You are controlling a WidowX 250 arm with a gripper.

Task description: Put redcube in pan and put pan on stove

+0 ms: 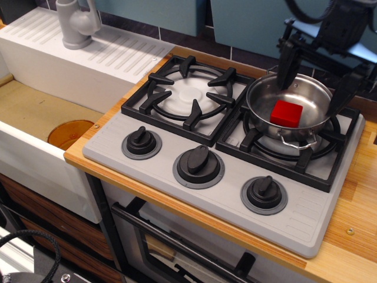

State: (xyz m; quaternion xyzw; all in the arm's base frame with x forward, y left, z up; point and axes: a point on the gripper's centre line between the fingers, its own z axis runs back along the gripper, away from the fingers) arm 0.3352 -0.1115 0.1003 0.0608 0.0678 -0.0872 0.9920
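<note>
The redcube (286, 112) lies inside the shiny steel pan (263, 107). The pan sits on the right black burner grate of the grey stove (177, 141). My gripper (316, 79) hangs above the pan's far right side, open and empty, with one black finger (287, 65) at the pan's back rim and the other (344, 93) past its right rim. The cube is free of both fingers.
The left burner grate (187, 92) is bare. Three black knobs (199, 164) line the stove's front. A white ribbed sink unit with a grey tap (76, 23) stands at the left, with a basin and orange drain (69, 133) below. A wooden counter (353, 224) borders the stove.
</note>
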